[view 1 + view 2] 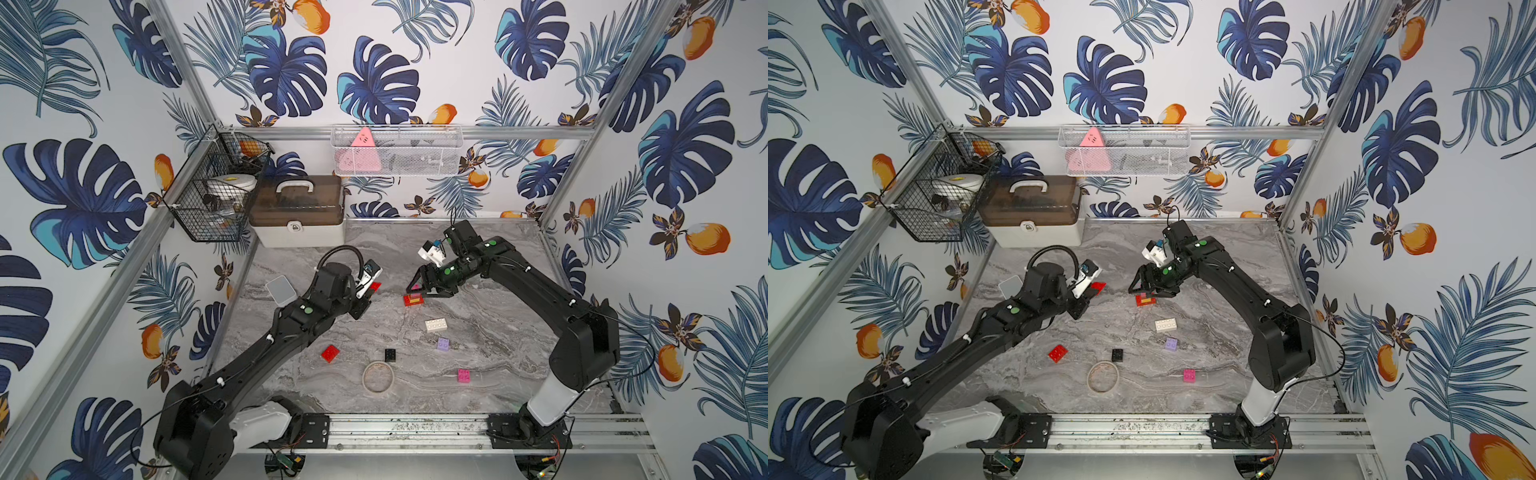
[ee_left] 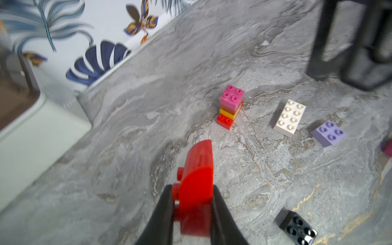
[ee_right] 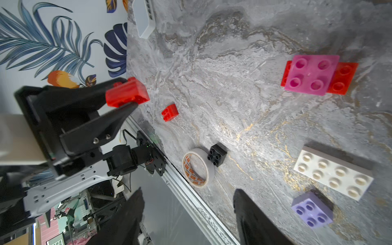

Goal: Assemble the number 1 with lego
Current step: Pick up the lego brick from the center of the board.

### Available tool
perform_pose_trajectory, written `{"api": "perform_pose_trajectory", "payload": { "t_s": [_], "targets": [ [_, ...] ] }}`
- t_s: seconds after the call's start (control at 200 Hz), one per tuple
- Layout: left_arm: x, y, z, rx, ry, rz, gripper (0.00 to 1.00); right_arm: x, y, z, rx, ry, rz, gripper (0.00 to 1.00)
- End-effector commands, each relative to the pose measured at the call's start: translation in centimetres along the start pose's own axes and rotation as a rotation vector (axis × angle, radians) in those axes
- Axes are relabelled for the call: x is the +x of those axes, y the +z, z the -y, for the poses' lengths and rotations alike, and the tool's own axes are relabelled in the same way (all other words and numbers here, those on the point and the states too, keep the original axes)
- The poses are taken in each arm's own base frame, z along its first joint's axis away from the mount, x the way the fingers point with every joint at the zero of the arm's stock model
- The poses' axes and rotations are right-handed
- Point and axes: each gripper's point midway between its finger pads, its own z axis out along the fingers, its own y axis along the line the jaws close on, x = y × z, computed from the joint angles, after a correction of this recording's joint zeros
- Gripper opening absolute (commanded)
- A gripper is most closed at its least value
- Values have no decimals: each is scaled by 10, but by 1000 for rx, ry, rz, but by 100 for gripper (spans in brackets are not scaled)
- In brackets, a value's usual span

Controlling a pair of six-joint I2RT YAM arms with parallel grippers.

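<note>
A short lego stack (image 1: pixel 413 299), red base with yellow, orange and a pink top, stands mid-table; the left wrist view shows this stack (image 2: pixel 230 108) upright. My left gripper (image 2: pixel 192 188) is shut on a red curved brick (image 2: pixel 198 169), held above the table to the left of the stack. In a top view that red brick (image 1: pixel 375 286) shows at the left gripper (image 1: pixel 368 293). My right gripper (image 1: pixel 422 290) hangs open just over the stack, with nothing between its fingers (image 3: pixel 246 212). Loose bricks lie nearer the front: white (image 1: pixel 436 325), lilac (image 1: pixel 443 344), pink (image 1: pixel 464 375), black (image 1: pixel 390 354), red (image 1: pixel 330 353).
A tan tape ring (image 1: pixel 378 377) lies by the black brick near the front rail (image 1: pixel 415 430). A pale grey rounded box (image 1: pixel 281 289) sits at the left beside my left arm. A lidded storage case (image 1: pixel 297 212) and a wire basket (image 1: pixel 212 187) stand at the back left.
</note>
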Motion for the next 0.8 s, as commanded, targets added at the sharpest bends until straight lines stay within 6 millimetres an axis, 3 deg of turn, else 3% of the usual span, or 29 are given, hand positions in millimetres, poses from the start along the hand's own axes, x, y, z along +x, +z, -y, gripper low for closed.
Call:
{"api": "perform_pose_trajectory", "payload": {
  "t_s": [0.0, 0.285, 0.54, 0.645, 0.796],
  "targets": [
    [-39, -13, 11, 30, 322, 226, 14, -3, -10, -25, -99, -62, 30, 71],
    [-50, -19, 30, 104, 572, 286, 17, -1, -14, -46, -141, -127, 52, 64],
    [-60, -17, 40, 174, 601, 285, 17, 1, -9, -52, -82, -170, 33, 59],
    [-59, -17, 45, 198, 610, 279, 17, 11, 1, -60, -58, -203, 1, 59],
    [-57, -16, 48, 214, 611, 266, 17, 8, -1, -67, -44, -226, 30, 56]
  ]
}}
